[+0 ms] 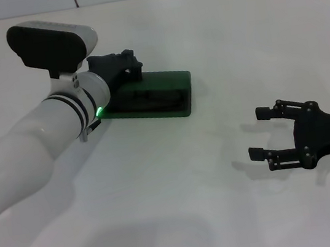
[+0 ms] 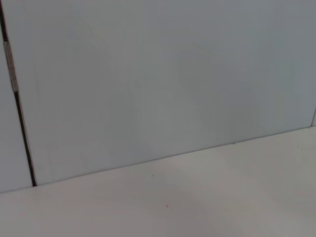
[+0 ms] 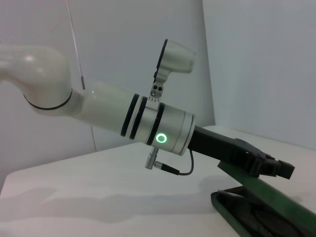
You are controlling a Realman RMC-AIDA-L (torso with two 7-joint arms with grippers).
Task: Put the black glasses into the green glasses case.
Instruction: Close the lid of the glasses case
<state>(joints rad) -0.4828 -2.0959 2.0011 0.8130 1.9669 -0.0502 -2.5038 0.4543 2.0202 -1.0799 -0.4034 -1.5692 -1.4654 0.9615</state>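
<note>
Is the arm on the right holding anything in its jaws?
No, the right gripper hovers over the bare white table with open jaws and nothing between them, well away from the green glasses case.

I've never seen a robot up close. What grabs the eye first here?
Probably the big white left arm with its glowing green ring light, reaching across the table. Its left claw sits on the raised lid of the green glasses case, and the black glasses seem to lie inside. The black right claw hovers open above the table, off to the right.
</note>
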